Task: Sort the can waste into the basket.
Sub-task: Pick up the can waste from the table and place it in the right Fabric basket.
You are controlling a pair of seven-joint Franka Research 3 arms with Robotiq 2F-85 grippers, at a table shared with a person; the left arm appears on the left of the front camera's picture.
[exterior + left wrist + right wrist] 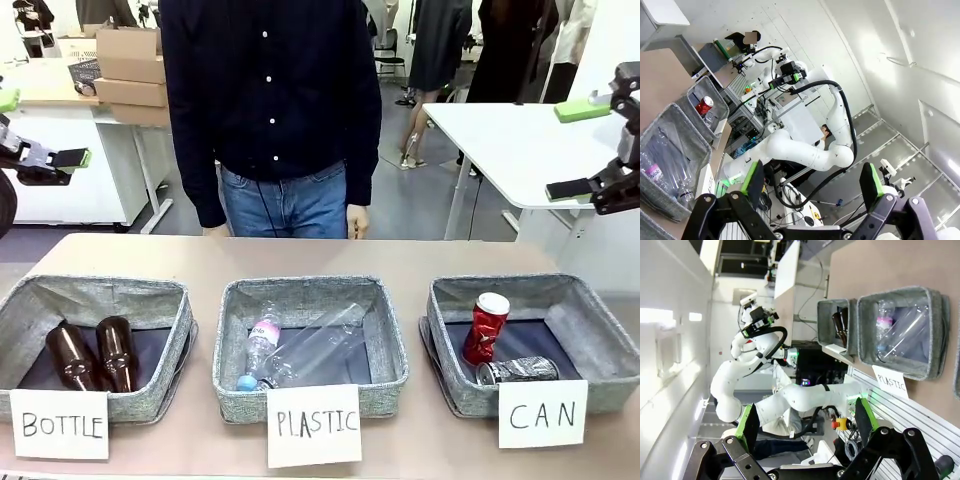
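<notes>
both cans, red can (486, 329) and dark can (518, 371), sit in the can basket (596, 337); sorting looks done, left end effector (40, 125) and right end effector (583, 148) wide, empty

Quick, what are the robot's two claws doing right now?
Left gripper: open, holding nothing.
Right gripper: open, holding nothing.
</notes>
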